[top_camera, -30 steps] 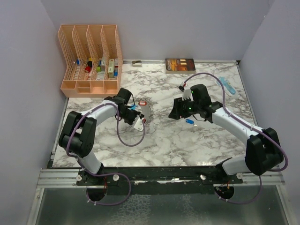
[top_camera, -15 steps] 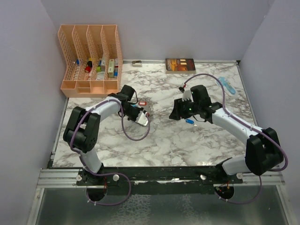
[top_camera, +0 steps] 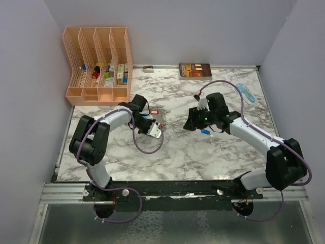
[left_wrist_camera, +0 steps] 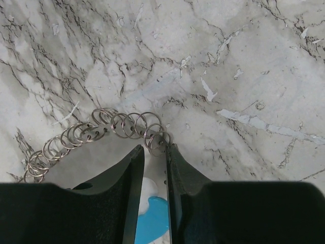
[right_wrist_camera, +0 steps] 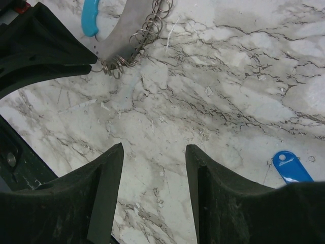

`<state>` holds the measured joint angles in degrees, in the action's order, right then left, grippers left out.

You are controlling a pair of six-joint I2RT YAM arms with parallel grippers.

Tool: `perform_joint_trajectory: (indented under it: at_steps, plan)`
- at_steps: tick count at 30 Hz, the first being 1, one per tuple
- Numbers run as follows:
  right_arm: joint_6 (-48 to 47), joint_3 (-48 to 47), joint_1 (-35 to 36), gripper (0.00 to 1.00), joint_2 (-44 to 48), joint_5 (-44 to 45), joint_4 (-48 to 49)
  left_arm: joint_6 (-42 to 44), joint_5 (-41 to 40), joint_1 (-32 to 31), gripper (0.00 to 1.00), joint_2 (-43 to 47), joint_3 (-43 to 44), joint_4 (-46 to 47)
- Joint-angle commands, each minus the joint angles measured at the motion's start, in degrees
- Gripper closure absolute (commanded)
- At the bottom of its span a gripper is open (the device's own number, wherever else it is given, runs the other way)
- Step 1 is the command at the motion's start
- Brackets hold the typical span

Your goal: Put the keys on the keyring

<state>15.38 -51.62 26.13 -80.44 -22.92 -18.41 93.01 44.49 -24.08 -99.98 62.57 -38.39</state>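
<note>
As the keyring (left_wrist_camera: pixel 124 124) is apparently to be steadied, the left claw (left_wrist_camera: pixel 155 150) is narrowed around it, grip uncertain, and the right claw (right_wrist_camera: pixel 154 150) is held wide apart.

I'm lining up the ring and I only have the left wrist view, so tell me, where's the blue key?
Observer: The blue key lies on the table, right beside the right gripper.
Operator: Is that gripper holding anything?
Observer: No, its jaws stand open with only table between them.
Operator: And the red key?
Observer: The red key lies on the table just past the left gripper, toward the back wall.
</note>
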Motion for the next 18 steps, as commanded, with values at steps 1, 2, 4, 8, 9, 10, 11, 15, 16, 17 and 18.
perform_joint_trajectory:
  at_steps: [1, 2, 4, 8, 9, 10, 11, 15, 16, 17, 18]
  plan:
    - [-0.08, 0.14, -0.20, 0.48, 1.05, 1.38, 0.71, -1.37, -0.29, -0.01, 0.74, -1.41, -1.26, 1.47]
    - [-0.05, 0.21, -0.25, 0.48, 1.05, 1.38, 0.74, -1.78, -0.60, 0.04, 0.74, -1.70, -1.22, 1.94]
    - [0.11, 0.36, -0.21, 0.48, 1.12, 1.38, 0.82, -2.59, -1.09, -0.01, 0.74, -2.17, -1.10, 2.95]
    - [0.34, 0.46, -0.20, 0.48, 0.99, 1.38, 1.01, -3.16, -1.71, -0.01, 0.75, -2.62, -1.12, 3.29]
    - [0.35, 0.54, -0.20, 0.48, 1.00, 1.38, 1.08, -3.57, -1.85, -0.05, 0.76, -2.62, -1.13, 3.25]
    - [0.41, 0.63, -0.20, 0.48, 1.07, 1.38, 1.17, -4.07, -2.13, -0.02, 0.78, -2.48, -1.17, 3.13]
    - [0.44, 0.78, -0.20, 0.48, 1.08, 1.38, 1.31, -4.39, -2.35, -0.01, 0.78, -2.28, -1.30, 2.77]
    - [0.55, 0.95, -0.20, 0.48, 0.76, 1.09, 1.63, -4.81, -1.96, 0.46, 0.79, -0.37, -1.58, 0.86]
    - [0.56, 0.97, -0.22, 0.48, 0.60, 1.04, 1.68, -5.23, -1.59, 0.51, 0.78, 0.20, -1.27, 0.55]
    - [0.51, 0.99, -0.22, 0.48, 0.54, 1.03, 1.63, -5.66, -1.19, 0.60, 0.78, 0.72, -0.65, 0.01]
    - [0.57, 0.97, -0.20, 0.48, 0.40, 1.03, 1.71, -5.85, -0.94, 0.67, 0.77, 1.09, 0.20, -0.78]
